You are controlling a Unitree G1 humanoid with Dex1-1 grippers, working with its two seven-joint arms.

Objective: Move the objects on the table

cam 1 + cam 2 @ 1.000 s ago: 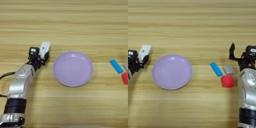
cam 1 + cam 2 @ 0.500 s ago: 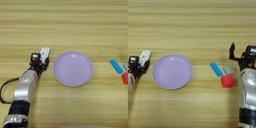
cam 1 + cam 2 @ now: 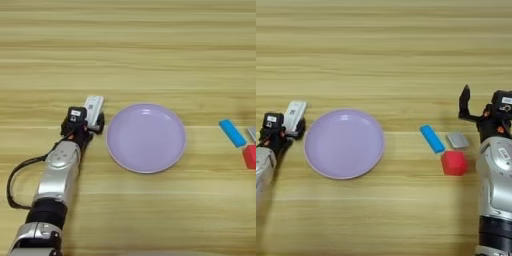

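Observation:
My left gripper (image 3: 89,121) is opening around the lower end of the white oblong bar (image 3: 93,107), just left of the round lilac plate (image 3: 146,137). The bar points away from me and stops short of the plate's rim. Nothing lies on the plate. Far to the right, the small red cube (image 3: 454,162) rests on the wooden table (image 3: 150,50). My right gripper (image 3: 479,111) stands open just beyond and right of the cube, holding nothing.
A blue oblong block (image 3: 432,138) lies slanted between the plate and the cube. A small grey flat piece (image 3: 458,140) sits beside it, just above the cube. A black cable (image 3: 15,180) loops out from my left forearm.
My left gripper has carried the white bar straight down. The right arm, cube and plate have stayed put.

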